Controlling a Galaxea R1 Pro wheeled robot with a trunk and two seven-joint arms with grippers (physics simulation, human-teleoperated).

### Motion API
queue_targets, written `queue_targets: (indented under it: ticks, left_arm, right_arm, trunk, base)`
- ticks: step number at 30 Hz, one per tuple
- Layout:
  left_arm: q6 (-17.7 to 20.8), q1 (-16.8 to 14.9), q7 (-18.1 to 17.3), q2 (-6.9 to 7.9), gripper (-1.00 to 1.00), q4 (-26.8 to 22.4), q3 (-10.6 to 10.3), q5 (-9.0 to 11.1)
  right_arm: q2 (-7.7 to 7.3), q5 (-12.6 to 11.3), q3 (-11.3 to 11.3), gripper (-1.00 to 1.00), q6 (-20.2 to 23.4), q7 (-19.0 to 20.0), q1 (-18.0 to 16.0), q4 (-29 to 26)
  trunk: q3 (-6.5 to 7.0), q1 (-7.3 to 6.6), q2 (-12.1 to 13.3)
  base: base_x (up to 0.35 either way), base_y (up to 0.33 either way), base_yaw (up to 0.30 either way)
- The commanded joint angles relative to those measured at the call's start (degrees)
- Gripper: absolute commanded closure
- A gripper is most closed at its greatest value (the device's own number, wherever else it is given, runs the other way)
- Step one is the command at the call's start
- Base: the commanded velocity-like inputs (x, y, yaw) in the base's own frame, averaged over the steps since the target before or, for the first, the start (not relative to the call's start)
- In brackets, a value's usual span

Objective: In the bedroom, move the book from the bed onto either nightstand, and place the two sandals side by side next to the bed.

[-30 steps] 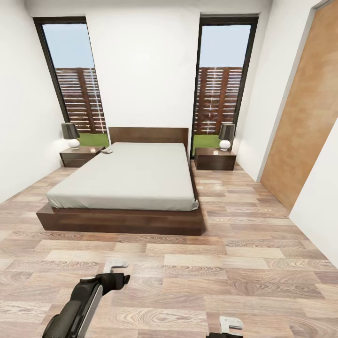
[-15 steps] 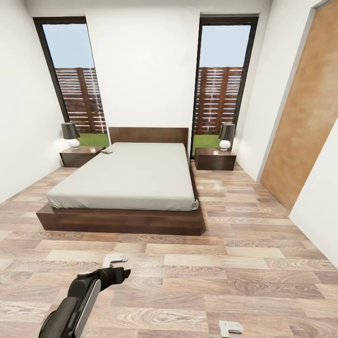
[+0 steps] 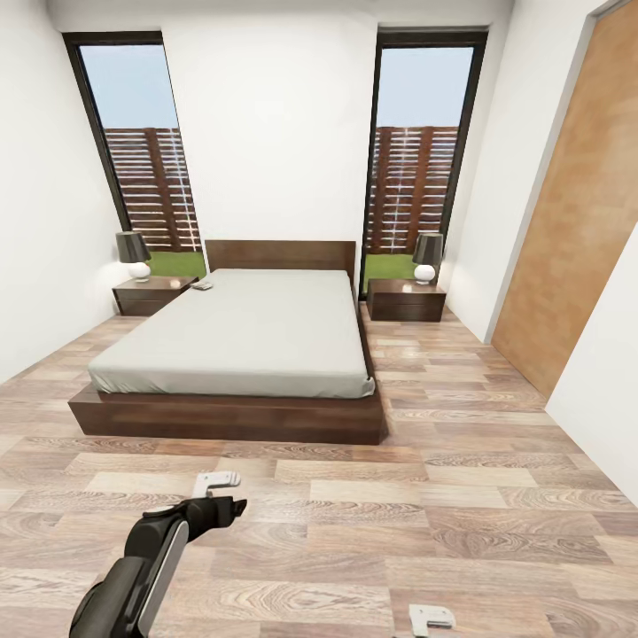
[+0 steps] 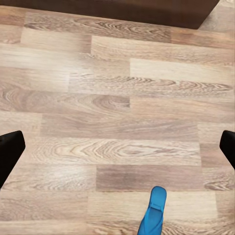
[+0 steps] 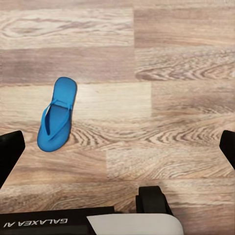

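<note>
Wood-plank floor point(image 5: 171, 58) carries one blue sandal point(image 5: 57, 113) beneath the right gripper point(image 5: 117, 147) (jaws apart, like the left gripper point(image 4: 117, 149)), so it should descend squarely over the straps.

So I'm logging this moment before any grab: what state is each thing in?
Left pincer: open, empty, above the floor.
Right pincer: open, empty.
Sandal: flat on the floor, strap up, untouched.
Bed: mattress bare but for a small item at its head corner.
Door: shut.
</note>
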Motion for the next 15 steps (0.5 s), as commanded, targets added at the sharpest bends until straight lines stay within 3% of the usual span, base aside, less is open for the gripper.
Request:
queue_targets:
  ticks: [1, 15]
  left_arm:
    - [0.31, -0.03, 0.12, -0.01, -1.00, -0.13, 0.04, 0.43]
    - [0.43, -0.03, 0.12, -0.09, -1.00, -1.49, 0.06, 0.45]
  right_arm:
    - [0.11, 0.07, -0.15, -1.00, 0.31, -0.10, -0.02, -0.20]
    - [0.84, 0.11, 1.66, -1.00, 0.33, -0.10, -0.73, -0.61]
  trunk:
    - [-0.06, 0.00, -0.03]
    - [-0.06, 0.00, -0.03]
  base:
    - [0.000, 0.000, 0.000]
    - [0.000, 0.000, 0.000]
